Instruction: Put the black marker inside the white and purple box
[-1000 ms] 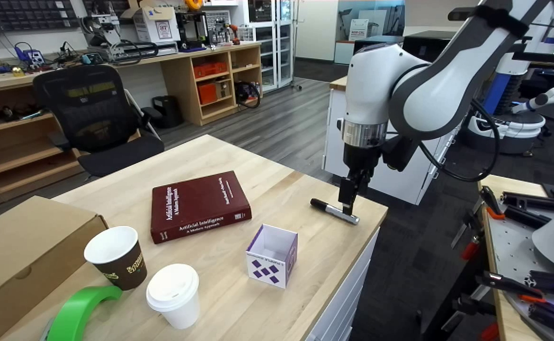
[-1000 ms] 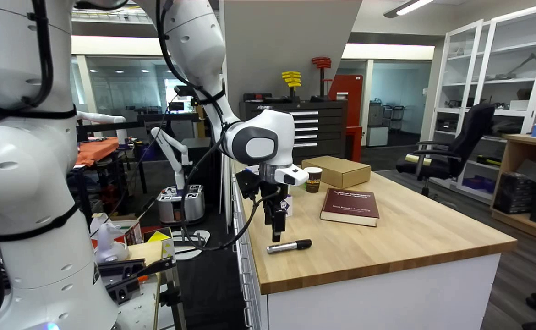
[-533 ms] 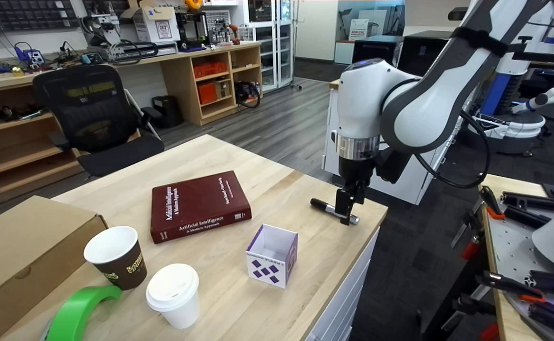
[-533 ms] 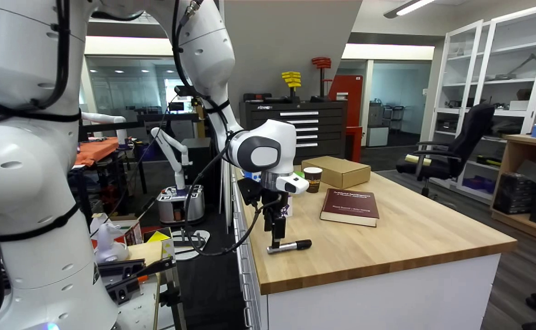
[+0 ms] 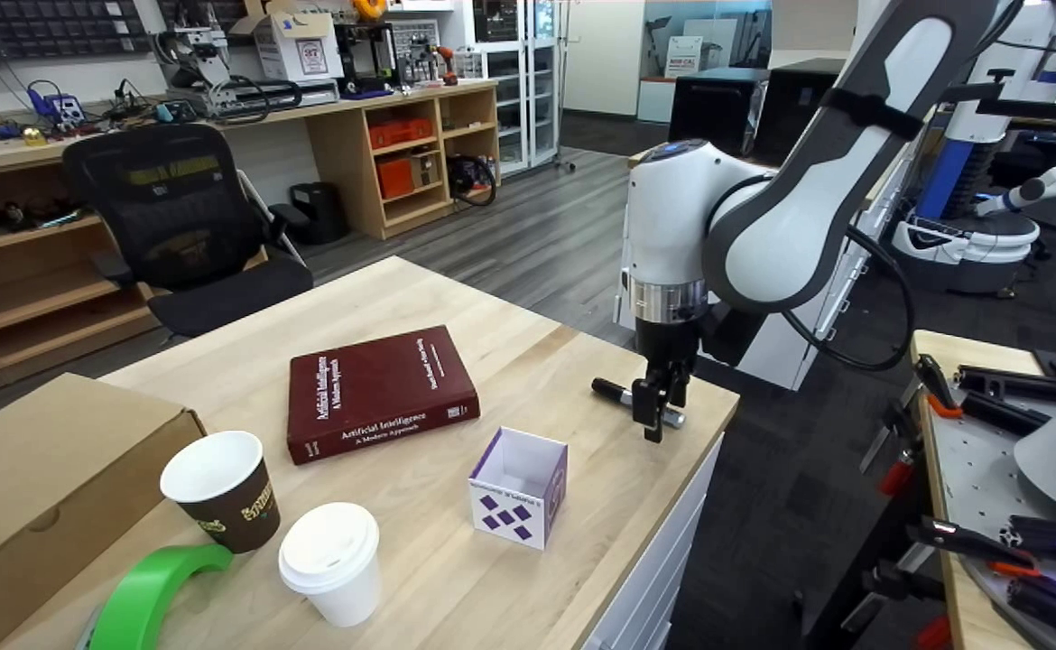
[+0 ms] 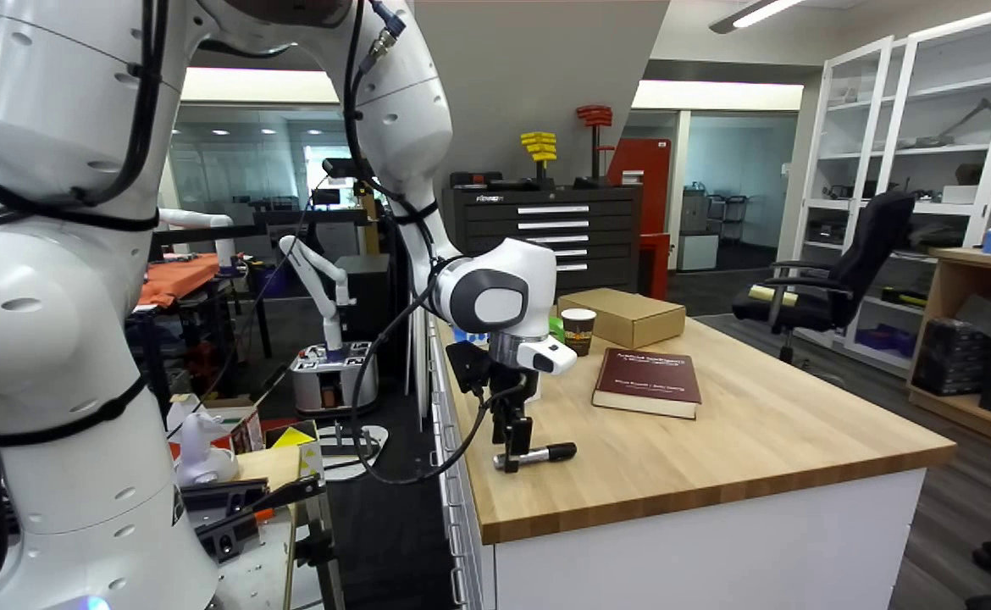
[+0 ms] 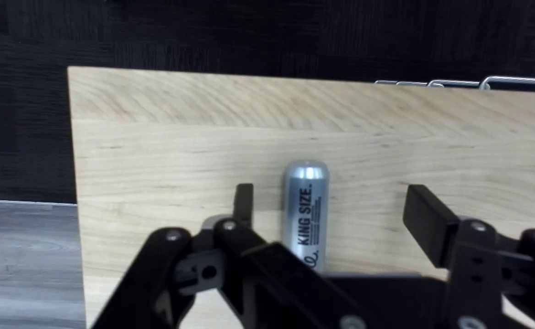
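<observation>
The marker (image 7: 306, 214) is on the tabletop (image 7: 167, 169) near a corner, silver end pointing at the drawer-side edge, with the gripper (image 7: 330, 202) spread wide around it. Long axis runs across the squeeze, so pinching straight in looks good to me.

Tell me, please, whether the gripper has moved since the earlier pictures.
Yes: in both exterior views, the gripper has come down, closer to the tabletop.

Between the fingers (image 7: 431, 226) of the tool (image 7: 334, 210), the marker (image 7: 306, 210) reads "KING SIZE." Well apart from the tool, the book (image 5: 384, 388) bears "Artificial Intelligence, A Modern Approach" on cover and spine. Nearer the tool, the box (image 5: 514, 515) has print too small to read.
</observation>
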